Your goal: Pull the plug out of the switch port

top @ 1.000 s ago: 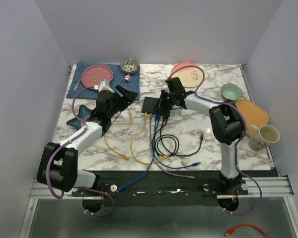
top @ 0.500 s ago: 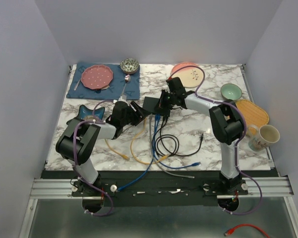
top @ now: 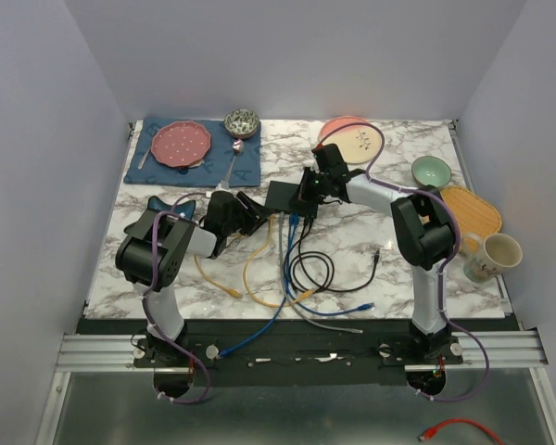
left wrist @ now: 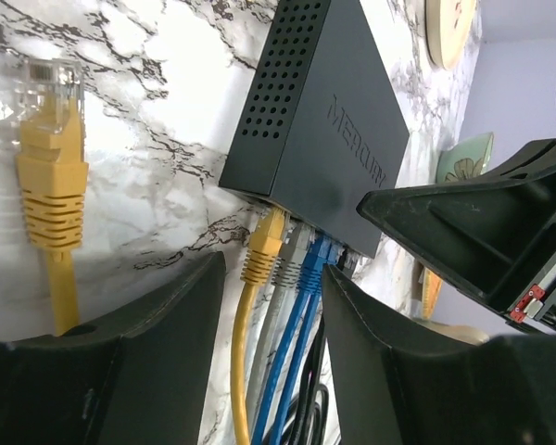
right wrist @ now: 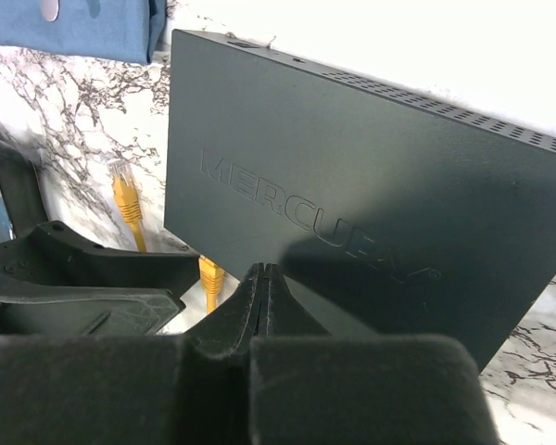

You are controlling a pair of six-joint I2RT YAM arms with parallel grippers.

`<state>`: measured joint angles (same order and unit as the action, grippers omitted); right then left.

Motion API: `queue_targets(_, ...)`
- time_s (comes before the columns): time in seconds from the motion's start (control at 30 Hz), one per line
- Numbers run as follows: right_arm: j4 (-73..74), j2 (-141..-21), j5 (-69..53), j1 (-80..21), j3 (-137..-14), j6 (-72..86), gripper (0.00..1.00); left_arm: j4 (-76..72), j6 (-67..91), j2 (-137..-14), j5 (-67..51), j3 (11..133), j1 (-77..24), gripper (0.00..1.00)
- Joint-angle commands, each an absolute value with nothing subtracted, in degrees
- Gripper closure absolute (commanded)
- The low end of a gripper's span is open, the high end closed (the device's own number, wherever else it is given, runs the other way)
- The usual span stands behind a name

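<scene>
Switch [top: 284, 195] lies mid-counter [top: 398, 278] in the top view, sockets toward me and cables [top: 301, 269] trailing out. The left gripper [top: 258, 209] is at its near-left corner and the right gripper [top: 306, 190] is on its right side.

Left wrist: my fingers [left wrist: 157, 324] are spread and straddle the yellow plug [left wrist: 262, 252], with a grey plug [left wrist: 292, 264] and a blue plug [left wrist: 313, 264] just beside it. I judge the yellow plug hard and small and its cord limp. I'd pinch the ribbed boot, not the cord. Its latch may resist.

Right wrist: fingers [right wrist: 222, 334] are clenched together on nothing, tip seemingly pressing the switch lid. That box looks light and could slide.
</scene>
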<state>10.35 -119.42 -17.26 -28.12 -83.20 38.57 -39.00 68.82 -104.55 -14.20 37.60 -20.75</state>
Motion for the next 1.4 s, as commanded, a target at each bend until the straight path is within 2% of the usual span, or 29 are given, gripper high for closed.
queue_targets(0.0, 10.8, -121.6, -18.4, -27.7, -84.8, 38.6, 0.99, -40.4, 68.9, -107.8, -13.7, 38.5, -20.7, 0.4)
queue_targets(0.2, 10.8, -122.4, -19.1, -27.7, -85.3, 38.6, 0.99, -43.2, 70.6, -111.4, -15.1, 40.1, -20.7, 0.45)
queue_targets(0.43, 10.8, -122.8, -19.1, -27.6, -85.3, 38.7, 0.99, -48.7, 72.8, -113.6, -16.7, 38.6, -20.7, 0.58)
queue_targets(0.6, 10.7, -123.1, -19.3, -27.6, -85.3, 38.8, 0.99, -49.5, 73.1, -114.2, -17.0, 37.9, -20.3, 0.61)
queue_targets(0.73, 10.8, -123.0, -19.5, -27.6, -85.3, 38.8, 0.99, -50.4, 73.7, -114.9, -17.4, 38.0, -20.3, 0.69)
queue_targets(0.87, 10.8, -122.7, -19.6, -27.6, -85.0, 38.5, 0.99, -50.6, 74.3, -115.7, -17.7, 38.3, -20.2, 0.69)
queue_targets(0.9, 10.7, -122.7, -19.7, -27.6, -84.8, 38.5, 0.99, -50.6, 74.4, -115.8, -17.7, 38.5, -20.1, 0.68)
queue_targets(0.97, 10.6, -122.7, -19.9, -27.6, -84.6, 38.6, 0.99, -50.5, 74.8, -116.0, -17.7, 38.8, -20.1, 0.57)
queue_targets(1.1, 10.2, -122.6, -19.9, -27.6, -84.0, 38.7, 0.99, -49.4, 74.4, -116.1, -17.6, 39.8, -20.0, 0.56)
queue_targets(1.37, 10.1, -122.5, -20.0, -27.6, -83.9, 38.6, 0.99, -50.0, 74.1, -116.8, -18.4, 39.8, -20.0, 0.83)
